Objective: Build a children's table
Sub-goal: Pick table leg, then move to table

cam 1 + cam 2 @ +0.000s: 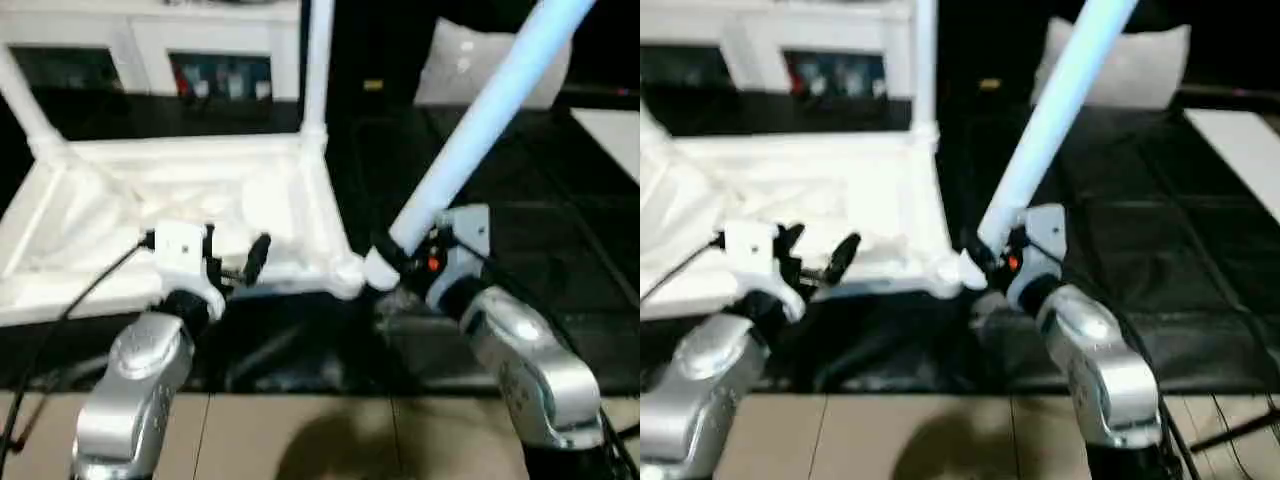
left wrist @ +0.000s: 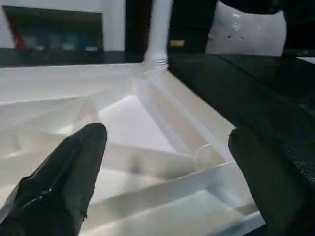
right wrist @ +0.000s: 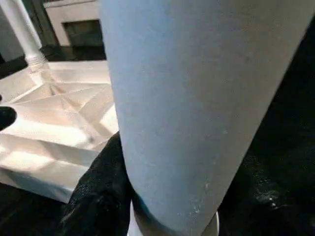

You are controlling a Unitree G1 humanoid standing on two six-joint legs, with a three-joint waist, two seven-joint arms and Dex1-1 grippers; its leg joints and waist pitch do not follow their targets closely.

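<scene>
- The top (image 1: 200, 215) lies upside down on the black mat (image 1: 560, 250), ribs up, in front of the robot and a little to its left. It is the biggest thing here, and the job looks roughly half done.
- Two legs already stand in the far corners: one upright at the far right corner (image 1: 318, 70), another leaning off at the far left (image 1: 25, 105).
- The third leg (image 1: 480, 130) is in the right gripper (image 1: 400, 258), which pinches it near its lower end. The tube slants up and away to the right, with its foot just beside the near right corner socket (image 1: 352, 275). I can't tell whether it has touched in yet.
- So the step in hand is seating this leg. My guess is the tube must be tipped upright over the socket and then pushed or turned down. At this slant it would likely jam or skid off the rim.
- The left gripper (image 1: 232, 255) hovers over the near edge of the top, jaws spread wide and holding nothing. It may need to press the top down to steady it.
- The head views give the whole layout. The left wrist view shows the ribs closely and both black fingers (image 2: 64, 182) apart with only top between them.
- The right wrist view shows the tube close up, a black finger (image 3: 101, 196) against it, and the far leg's ribbed collar (image 3: 35, 60).
</scene>
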